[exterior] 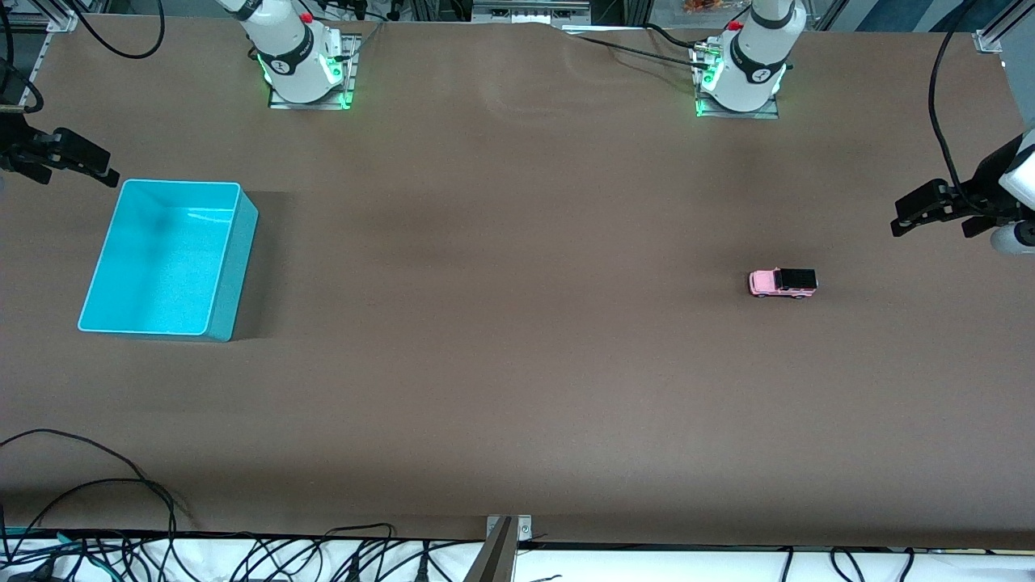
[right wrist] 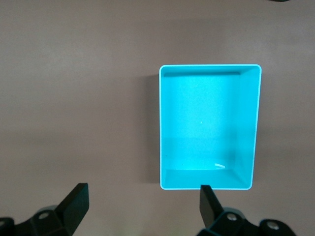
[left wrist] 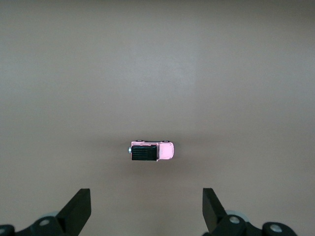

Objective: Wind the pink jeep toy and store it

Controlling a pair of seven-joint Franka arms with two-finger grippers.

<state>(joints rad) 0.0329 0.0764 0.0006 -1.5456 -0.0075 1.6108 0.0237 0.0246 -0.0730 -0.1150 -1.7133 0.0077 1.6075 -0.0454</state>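
- From the front view, we are seeing the pink jeep toy [exterior: 783,283] sitting on its wheels on the brown table [exterior: 501,364], toward the left arm's end. Its long side is running along the table, from one arm's end to the other.
- The left gripper [exterior: 899,222] is hanging up high over that same end of the table, so we think it is the one closer to the jeep. The right gripper [exterior: 109,174] is waiting up high by the turquoise bin [exterior: 233,267], which is well apart from the jeep.
- From the left wrist view, we are looking down on the jeep [left wrist: 151,151]. Our left gripper's [left wrist: 146,209] fingers are standing wide apart and holding nothing. The jeep is lying crosswise between the two fingers, so we think the hand needs to turn before it comes down to pinch the long sides.
- From the right wrist view, our right gripper's [right wrist: 143,204] fingers are wide apart too, holding nothing. The bin [right wrist: 248,73] looks empty except for a tiny pale speck.
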